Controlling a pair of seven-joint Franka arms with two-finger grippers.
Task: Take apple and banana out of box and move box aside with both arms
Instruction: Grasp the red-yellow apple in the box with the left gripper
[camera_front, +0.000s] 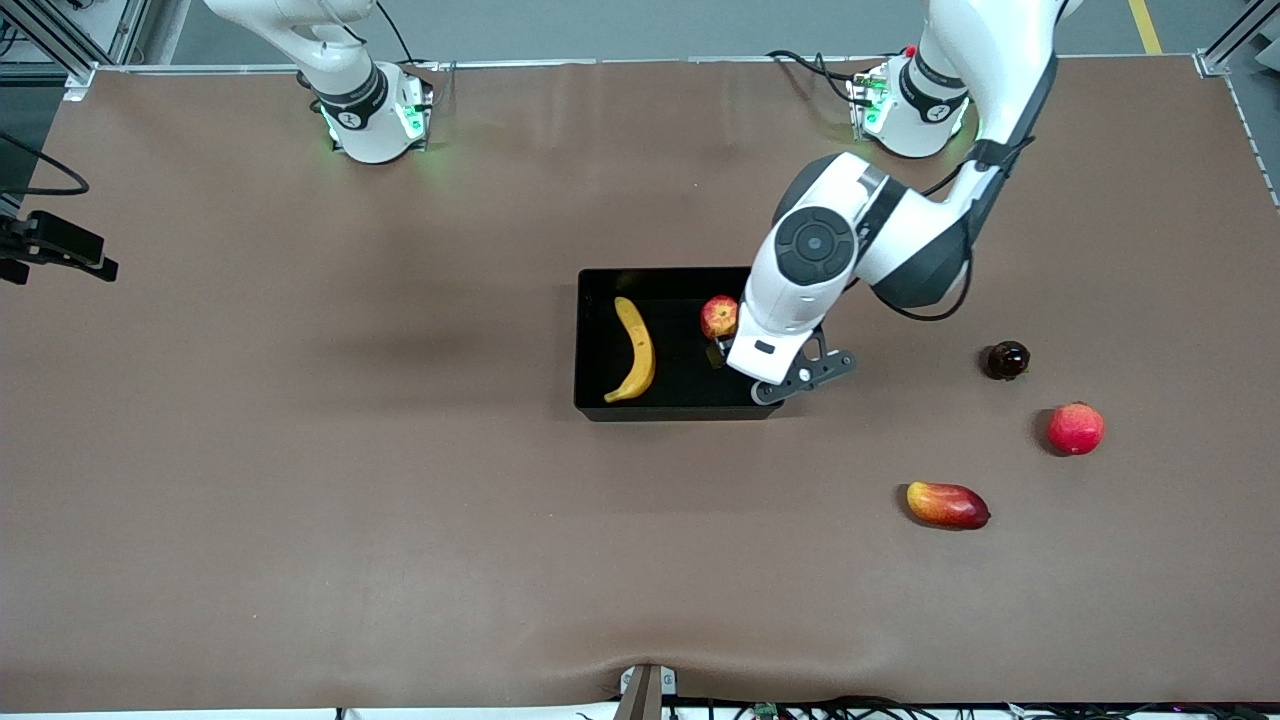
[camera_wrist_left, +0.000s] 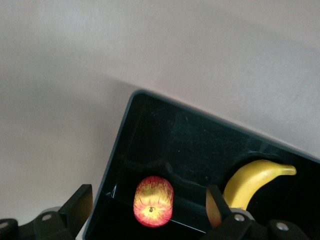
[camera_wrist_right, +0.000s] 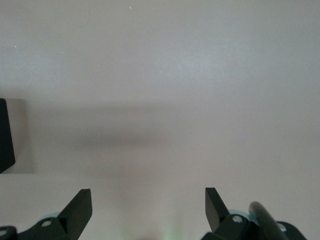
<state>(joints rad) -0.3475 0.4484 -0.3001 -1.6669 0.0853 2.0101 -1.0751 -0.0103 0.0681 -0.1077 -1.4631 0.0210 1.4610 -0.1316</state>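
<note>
The black box (camera_front: 582, 345) sits mid-table. The yellow banana (camera_front: 634, 350) lies in it toward the right arm's end. The red apple with yellow patches (camera_front: 718, 317) rests on the box floor at the left arm's end. My left gripper (camera_front: 724, 342) hangs well above the apple, open and clear of it. In the left wrist view the apple (camera_wrist_left: 153, 201) lies between the spread fingers (camera_wrist_left: 80, 202) of the left gripper (camera_wrist_left: 148, 205), with the banana (camera_wrist_left: 255, 180) beside it in the box (camera_wrist_left: 190, 140). My right gripper (camera_wrist_right: 148, 205) is open and empty over bare table, at the edge of the front view.
On the table toward the left arm's end lie a dark round fruit (camera_front: 1007, 360), an all-red round fruit (camera_front: 1075, 428) and a red-and-yellow mango (camera_front: 947, 504), the mango nearest the front camera. My right gripper (camera_front: 55, 245) juts in at the right arm's end.
</note>
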